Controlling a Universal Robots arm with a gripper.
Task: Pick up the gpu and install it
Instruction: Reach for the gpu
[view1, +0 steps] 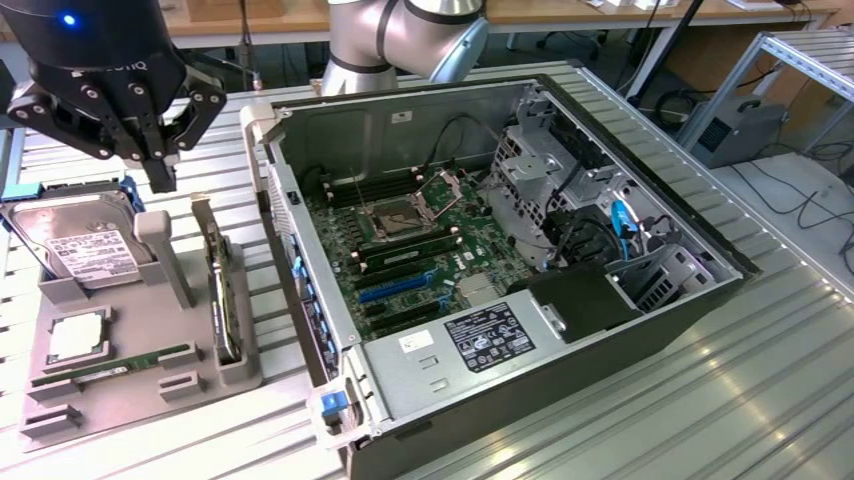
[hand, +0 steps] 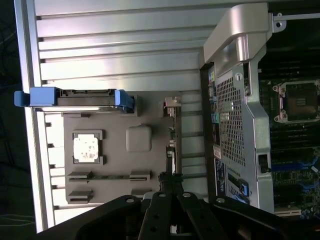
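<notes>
Tool is hanging at the far left of the exterior view, its fingers clenching together on nothing. It is hovering above the far end of a grey holder tray, which is sitting on the slatted metal counter just beside an open computer case on the right. The robot arm is curving in from behind the far side of the case.

The graphics card is standing on its long edge in a slot along the tray's right side, the side nearest the case. The tool's tips are hanging near the card's far end, slightly to its left and apart from it.

In the wrist view the tool is lining up with the thin top edge of the card.

A hard drive with blue rails is leaning in the tray's far left corner. Nearer, a processor chip is lying flat, and a green memory stick is lying just in front of it. Inside the case a motherboard is lying exposed.
</notes>
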